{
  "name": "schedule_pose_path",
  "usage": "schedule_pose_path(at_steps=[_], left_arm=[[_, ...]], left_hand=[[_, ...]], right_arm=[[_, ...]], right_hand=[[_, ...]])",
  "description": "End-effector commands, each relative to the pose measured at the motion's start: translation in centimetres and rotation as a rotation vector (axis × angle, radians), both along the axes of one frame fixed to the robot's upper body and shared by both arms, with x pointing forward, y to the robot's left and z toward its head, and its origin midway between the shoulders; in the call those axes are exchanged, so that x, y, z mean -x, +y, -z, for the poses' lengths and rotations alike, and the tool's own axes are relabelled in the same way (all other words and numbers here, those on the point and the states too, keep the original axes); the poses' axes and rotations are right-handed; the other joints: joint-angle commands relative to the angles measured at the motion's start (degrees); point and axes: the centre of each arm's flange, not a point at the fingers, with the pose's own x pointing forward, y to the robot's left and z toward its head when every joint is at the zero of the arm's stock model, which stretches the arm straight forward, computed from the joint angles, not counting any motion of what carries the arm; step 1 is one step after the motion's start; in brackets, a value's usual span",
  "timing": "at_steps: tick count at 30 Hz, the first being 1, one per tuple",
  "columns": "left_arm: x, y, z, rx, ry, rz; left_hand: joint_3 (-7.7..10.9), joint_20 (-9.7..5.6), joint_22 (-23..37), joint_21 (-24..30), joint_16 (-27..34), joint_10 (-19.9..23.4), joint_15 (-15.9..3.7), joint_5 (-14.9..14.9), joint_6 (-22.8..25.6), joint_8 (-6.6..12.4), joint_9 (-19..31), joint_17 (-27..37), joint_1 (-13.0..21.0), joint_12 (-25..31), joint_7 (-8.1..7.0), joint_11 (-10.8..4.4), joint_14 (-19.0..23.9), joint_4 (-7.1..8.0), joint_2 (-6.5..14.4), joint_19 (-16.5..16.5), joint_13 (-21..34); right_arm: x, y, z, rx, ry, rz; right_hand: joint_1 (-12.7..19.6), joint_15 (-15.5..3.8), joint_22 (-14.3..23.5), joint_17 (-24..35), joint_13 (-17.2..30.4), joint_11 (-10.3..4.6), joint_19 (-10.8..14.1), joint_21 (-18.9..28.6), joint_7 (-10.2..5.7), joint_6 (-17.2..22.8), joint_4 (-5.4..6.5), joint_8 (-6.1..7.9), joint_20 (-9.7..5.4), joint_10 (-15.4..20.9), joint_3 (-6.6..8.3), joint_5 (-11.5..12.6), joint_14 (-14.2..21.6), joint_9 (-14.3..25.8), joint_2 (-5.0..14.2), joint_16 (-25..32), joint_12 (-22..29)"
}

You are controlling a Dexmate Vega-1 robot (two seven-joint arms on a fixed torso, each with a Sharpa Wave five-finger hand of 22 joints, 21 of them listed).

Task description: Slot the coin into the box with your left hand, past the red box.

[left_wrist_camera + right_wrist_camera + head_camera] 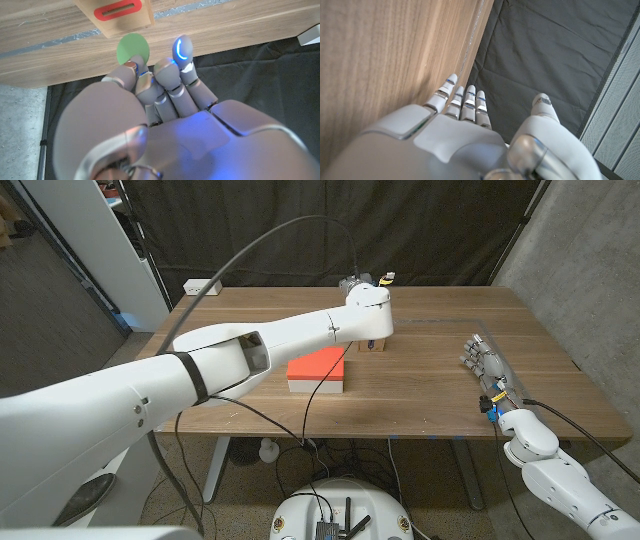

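Coin [133, 48] is sitting pinched in my left hand [165, 100], just beside the wooden box's [120, 15] red-rimmed slot [119, 9]; red box [318, 370] is lying nearer me, right hand [488, 370] resting released, well apart.

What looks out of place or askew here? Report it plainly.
Nothing stands out. The left hand holds the green coin close to the wooden box, whose red-rimmed slot looks intact. The red box sits square on the table. The right hand rests near the table's edge.
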Motion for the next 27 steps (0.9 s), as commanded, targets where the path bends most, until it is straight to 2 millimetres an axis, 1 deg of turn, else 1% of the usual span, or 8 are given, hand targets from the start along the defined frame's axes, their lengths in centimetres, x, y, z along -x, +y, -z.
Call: schedule_pose_path(at_steps=[1,13,21,22,27], left_arm=[[-0.2,-1.0,1.5,-0.002,-0.027,-0.028],[-0.3,-1.6,1.9,-0.017,-0.050,-0.025],[-0.6,-1.7,2.4,-0.008,-0.067,-0.013],[-0.6,-1.7,2.5,-0.008,-0.066,-0.010],[-0.7,-1.8,2.8,-0.008,-0.063,-0.009]], left_hand=[[0.17,-4.79,0.04,0.10,-0.14,0.17,0.19,0.24,7.63,0.08,0.19,0.06,0.53,-0.03,4.20,-0.26,0.12,0.15,0.08,-0.23,0.21],[0.24,-4.80,0.16,0.22,0.28,0.10,0.20,0.37,7.86,-0.05,0.27,0.47,0.59,0.18,4.31,-0.29,0.37,0.17,0.15,-0.14,0.56],[0.26,-4.81,0.12,0.24,0.25,0.06,0.23,0.47,7.88,-0.21,0.37,0.60,0.50,0.19,4.30,-0.10,0.14,0.20,0.08,-0.08,0.67],[0.24,-4.81,0.10,0.24,0.20,0.31,0.23,0.47,7.89,-0.19,0.45,0.53,0.51,-0.18,4.20,-0.15,0.12,0.17,0.04,-0.07,0.02],[0.25,-4.82,0.13,0.23,0.23,0.09,0.23,0.50,7.95,-0.31,0.41,0.44,0.58,0.15,4.24,-0.19,0.28,0.17,0.03,-0.07,0.69]], right_arm=[[0.0,0.0,0.0,-0.002,-0.001,-0.001],[0.3,-0.2,0.1,0.001,-0.004,0.004],[0.3,-0.3,0.3,-0.010,-0.002,0.006],[0.3,-0.3,0.3,-0.012,-0.001,0.006],[0.3,-0.3,0.3,-0.009,-0.002,0.006]], right_hand=[[0.05,0.09,0.17,0.07,0.06,-0.23,0.24,0.05,0.06,0.62,-0.18,0.05,0.43,0.51,0.31,0.32,0.44,0.21,0.22,0.44,0.23],[0.04,0.06,0.17,0.07,0.08,-0.21,0.22,0.04,0.07,0.65,-0.18,0.05,0.39,0.52,0.32,0.32,0.42,0.21,0.22,0.44,0.23],[0.03,0.04,0.17,0.07,0.09,-0.22,0.25,0.05,0.05,0.67,-0.18,0.06,0.38,0.51,0.32,0.32,0.40,0.21,0.21,0.43,0.22],[0.03,0.03,0.17,0.07,0.09,-0.20,0.24,0.04,0.06,0.66,-0.18,0.05,0.40,0.53,0.32,0.32,0.40,0.21,0.21,0.43,0.22],[0.03,0.06,0.17,0.07,0.09,-0.16,0.23,0.04,0.04,0.66,-0.18,0.05,0.40,0.49,0.32,0.32,0.41,0.21,0.21,0.44,0.20]])
